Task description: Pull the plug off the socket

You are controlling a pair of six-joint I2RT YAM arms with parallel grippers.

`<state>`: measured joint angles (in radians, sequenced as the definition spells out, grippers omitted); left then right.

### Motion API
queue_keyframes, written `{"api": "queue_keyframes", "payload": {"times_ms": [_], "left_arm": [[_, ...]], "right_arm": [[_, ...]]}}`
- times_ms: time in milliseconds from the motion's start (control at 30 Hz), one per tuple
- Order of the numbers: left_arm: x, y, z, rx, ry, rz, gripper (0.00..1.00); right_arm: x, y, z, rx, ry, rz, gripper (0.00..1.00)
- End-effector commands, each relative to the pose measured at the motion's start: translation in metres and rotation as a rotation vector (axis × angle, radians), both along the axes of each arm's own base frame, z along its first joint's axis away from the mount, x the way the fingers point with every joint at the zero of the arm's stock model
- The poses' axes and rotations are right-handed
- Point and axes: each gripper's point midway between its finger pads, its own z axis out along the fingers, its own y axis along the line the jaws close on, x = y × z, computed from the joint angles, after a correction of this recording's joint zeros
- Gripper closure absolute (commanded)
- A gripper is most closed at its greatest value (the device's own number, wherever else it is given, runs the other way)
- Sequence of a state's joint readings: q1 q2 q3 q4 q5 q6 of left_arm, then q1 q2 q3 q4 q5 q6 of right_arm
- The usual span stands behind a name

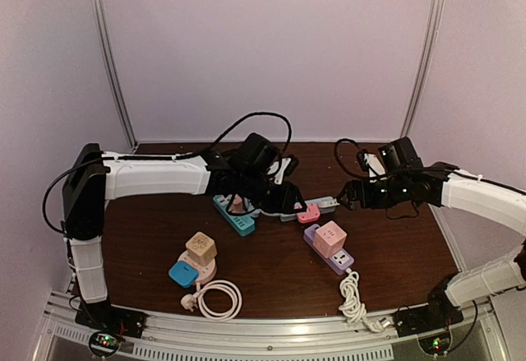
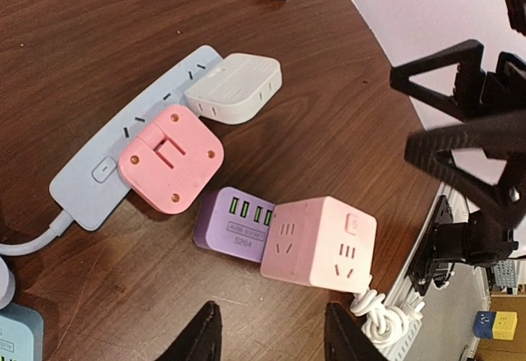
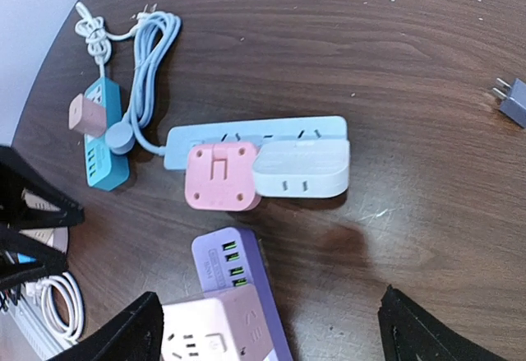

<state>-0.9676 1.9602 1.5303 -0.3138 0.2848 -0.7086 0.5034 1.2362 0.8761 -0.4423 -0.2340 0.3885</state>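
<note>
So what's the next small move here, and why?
Probably advance the right gripper toward the white adapter and straddle it: its jaws stand wide and empty, and that adapter sits plugged into the pale blue strip beside the pink adapter.

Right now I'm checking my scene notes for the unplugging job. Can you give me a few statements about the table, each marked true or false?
1. A pink adapter is plugged into the light blue strip. True.
2. The right pincer grips the white adapter. False: it is open and holds nothing.
3. A small grey plug lies loose on the table, apart from every strip. True.
4. The pink cube sits on the teal strip. False: it sits on the purple strip.
5. The left pincer is shut. False: its fingers stand apart, with nothing between them.
</note>
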Motion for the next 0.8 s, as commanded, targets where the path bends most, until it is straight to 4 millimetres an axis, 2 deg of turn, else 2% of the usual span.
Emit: {"api": "queue_keyframes", "payload": {"times_ms": [0, 133, 333, 600, 767], "left_arm": [[0.006, -0.005, -0.012, -0.020, 0.011, 0.009, 0.56], [0.006, -0.002, -0.017, -0.014, 0.019, 0.011, 0.56], [0.005, -0.002, -0.019, -0.016, 0.024, 0.008, 0.56], [0.004, -0.005, -0.026, -0.030, 0.036, 0.003, 0.56], [0.004, -0.017, -0.033, -0.070, 0.071, -0.012, 0.58]], "right_arm": [[-0.031, 0.016, -0.007, -0.077, -0.005, 0.105, 0.08], [-0.052, 0.031, -0.016, -0.134, -0.004, 0.191, 0.08], [-0.067, 0.042, -0.032, -0.228, 0.015, 0.271, 0.10], [-0.070, 0.049, -0.053, -0.341, 0.030, 0.308, 0.13], [-0.069, 0.058, -0.057, -0.345, 0.023, 0.317, 0.25]]}}
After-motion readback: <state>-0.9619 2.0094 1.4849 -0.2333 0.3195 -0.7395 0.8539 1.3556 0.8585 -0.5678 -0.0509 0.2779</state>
